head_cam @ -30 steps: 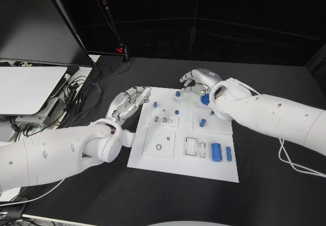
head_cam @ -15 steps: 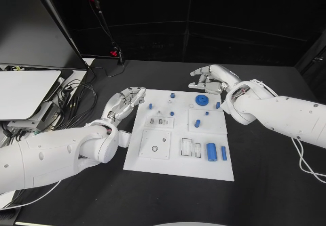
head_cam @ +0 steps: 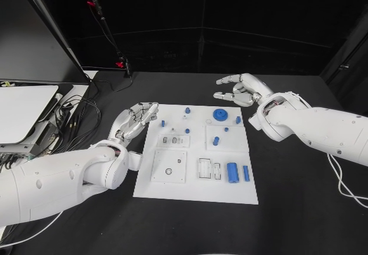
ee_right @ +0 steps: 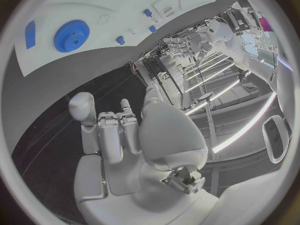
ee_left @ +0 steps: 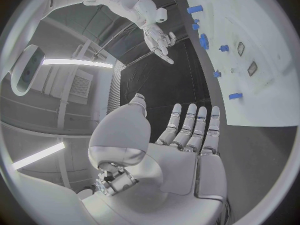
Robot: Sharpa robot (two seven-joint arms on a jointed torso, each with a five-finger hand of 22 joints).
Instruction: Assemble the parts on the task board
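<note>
The white task board [head_cam: 195,194] lies flat mid-table, its long side running from 12 to 6 o'clock. A blue gear [head_cam: 220,113] sits flat near its 12 o'clock edge, with small blue pegs [head_cam: 187,110] standing around it. A blue cylinder [head_cam: 232,170] and a thinner blue bar [head_cam: 246,172] lie at about 4 o'clock.
</note>
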